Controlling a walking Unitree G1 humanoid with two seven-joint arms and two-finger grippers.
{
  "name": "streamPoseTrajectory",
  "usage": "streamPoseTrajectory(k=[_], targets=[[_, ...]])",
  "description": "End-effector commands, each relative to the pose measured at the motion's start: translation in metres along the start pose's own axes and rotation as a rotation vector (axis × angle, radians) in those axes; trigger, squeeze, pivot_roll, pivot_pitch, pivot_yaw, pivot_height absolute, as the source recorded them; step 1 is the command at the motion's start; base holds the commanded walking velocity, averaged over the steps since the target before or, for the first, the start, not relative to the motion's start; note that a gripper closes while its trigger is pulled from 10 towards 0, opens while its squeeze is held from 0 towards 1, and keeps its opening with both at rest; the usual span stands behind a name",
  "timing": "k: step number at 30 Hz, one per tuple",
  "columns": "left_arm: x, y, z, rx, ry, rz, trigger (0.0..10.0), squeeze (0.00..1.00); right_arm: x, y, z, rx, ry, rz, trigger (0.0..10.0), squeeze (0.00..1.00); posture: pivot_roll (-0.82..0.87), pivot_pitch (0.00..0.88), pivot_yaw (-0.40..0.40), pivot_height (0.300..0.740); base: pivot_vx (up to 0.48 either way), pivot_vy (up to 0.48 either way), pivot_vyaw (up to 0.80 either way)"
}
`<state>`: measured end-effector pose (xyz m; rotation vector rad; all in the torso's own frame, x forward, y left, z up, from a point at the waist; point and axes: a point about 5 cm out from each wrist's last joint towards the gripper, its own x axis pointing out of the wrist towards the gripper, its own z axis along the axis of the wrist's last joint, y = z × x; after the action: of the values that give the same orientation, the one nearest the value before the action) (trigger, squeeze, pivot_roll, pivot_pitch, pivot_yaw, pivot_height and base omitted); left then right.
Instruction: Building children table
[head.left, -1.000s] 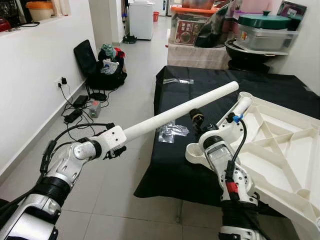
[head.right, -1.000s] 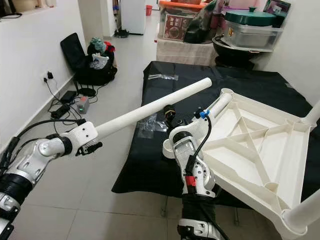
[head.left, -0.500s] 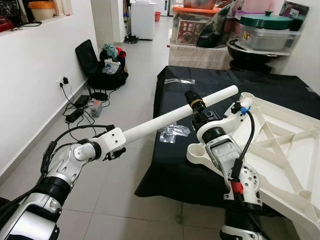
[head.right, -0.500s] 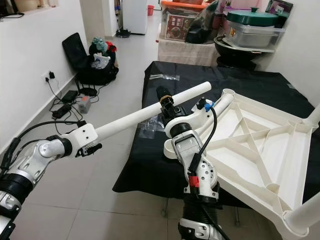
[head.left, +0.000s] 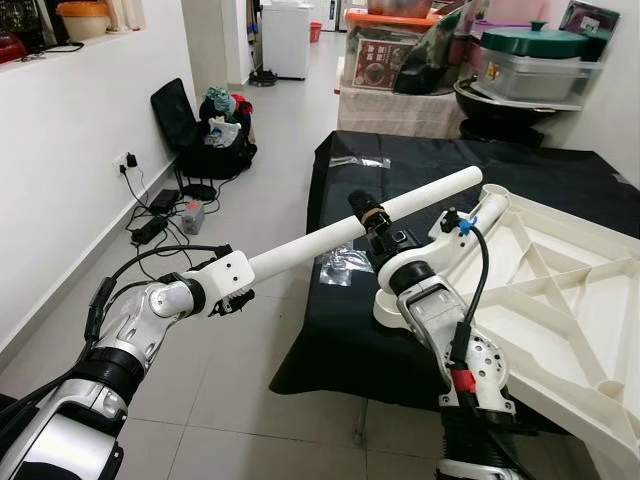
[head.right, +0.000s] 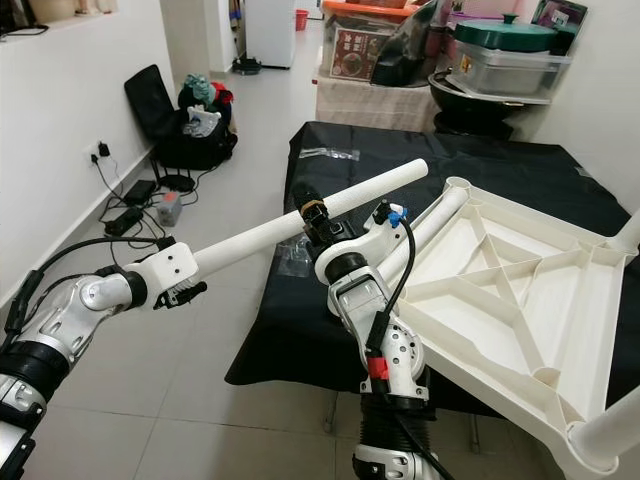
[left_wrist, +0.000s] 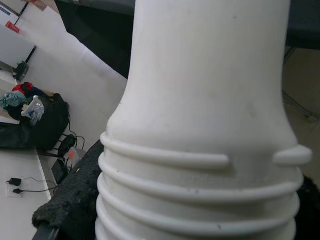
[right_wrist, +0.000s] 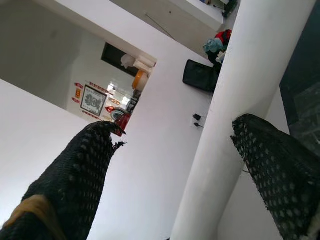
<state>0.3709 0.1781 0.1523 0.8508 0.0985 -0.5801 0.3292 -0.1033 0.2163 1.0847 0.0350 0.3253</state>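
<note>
The right gripper (head.left: 368, 222) has risen from beneath the table leg (head.left: 360, 228), one finger now in front of it.

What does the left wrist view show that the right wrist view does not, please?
The left wrist view shows the threaded end of the white table leg, its ridges running around the tube, held in the left claw, with the black cloth behind. The right wrist view shows the right claw with its fingers spread and the leg's smooth shaft passing behind the right-hand one, a wall and ceiling behind. Both share the same white leg and the dark bag on the floor.
</note>
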Motion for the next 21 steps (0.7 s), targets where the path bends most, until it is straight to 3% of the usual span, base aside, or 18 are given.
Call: streamPoseTrajectory(k=[1, 9, 15, 21], targets=[[0.0, 0.003, 0.001, 0.003, -0.01, 0.01, 10.0, 0.0, -0.004, -0.005, -0.03, 0.117, 0.054, -0.039, 10.0, 0.0, 0.08, 0.0, -0.068, 0.74, 0.0, 0.0, 0.0], [0.0, 0.002, 0.002, 0.002, -0.016, 0.01, 10.0, 0.0, -0.007, -0.011, -0.023, 0.09, 0.052, -0.063, 10.0, 0.0, 0.08, 0.0, -0.068, 0.74, 0.0, 0.0, 0.0], [0.002, 0.002, 0.008, 0.003, -0.041, 0.005, 10.0, 0.0, -0.002, -0.017, -0.041, 0.07, 0.095, -0.118, 10.0, 0.0, 0.09, 0.0, -0.07, 0.74, 0.0, 0.0, 0.0], [0.003, 0.003, 0.012, 0.002, -0.058, 0.004, 10.0, 0.0, 0.007, -0.019, -0.043, 0.057, 0.087, -0.14, 10.0, 0.0, 0.1, 0.0, -0.073, 0.74, 0.0, 0.0, 0.0]])
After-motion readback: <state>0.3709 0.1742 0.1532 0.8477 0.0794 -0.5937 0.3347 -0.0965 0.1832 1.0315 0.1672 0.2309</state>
